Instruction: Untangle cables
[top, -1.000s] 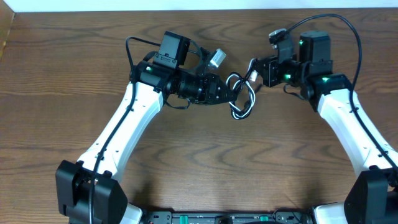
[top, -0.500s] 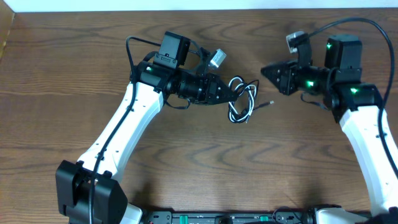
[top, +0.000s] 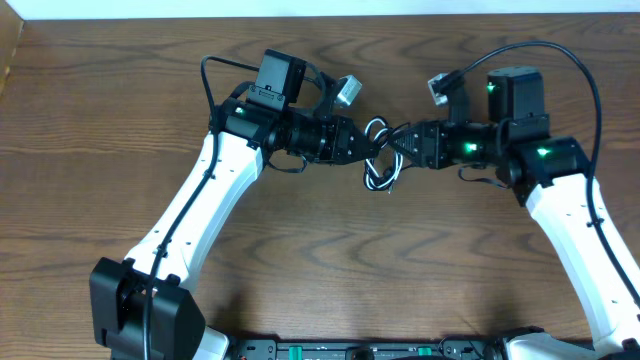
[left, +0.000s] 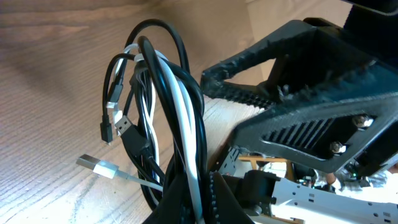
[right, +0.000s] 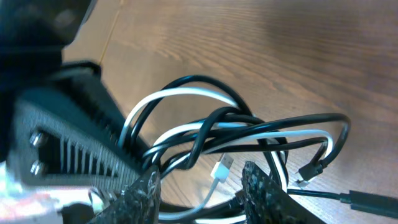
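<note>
The cables, one white (left: 186, 124) and one black (left: 168, 43), form a looped tangle (top: 378, 165) at the table's middle. My left gripper (top: 360, 148) is shut on the bundle, and both cords run down between its fingertips (left: 196, 200). My right gripper (top: 399, 140) is at the tangle's right side, facing the left one. Its jaws (right: 202, 193) stand open, with a white plug (right: 222, 168) lying in the gap and black loops (right: 298, 121) draped over the right finger (right: 264, 193). I cannot tell whether they touch it.
The table is brown wood (top: 330, 260). A white plug end (left: 99, 167) and a black plug (left: 122, 126) hang loose at the tangle's left in the left wrist view. The right gripper's body (left: 305, 93) fills that view's right side.
The right gripper left the tangle, swung right and opened its jaws. It has now come back left to the bundle. The left gripper stayed shut in place.
</note>
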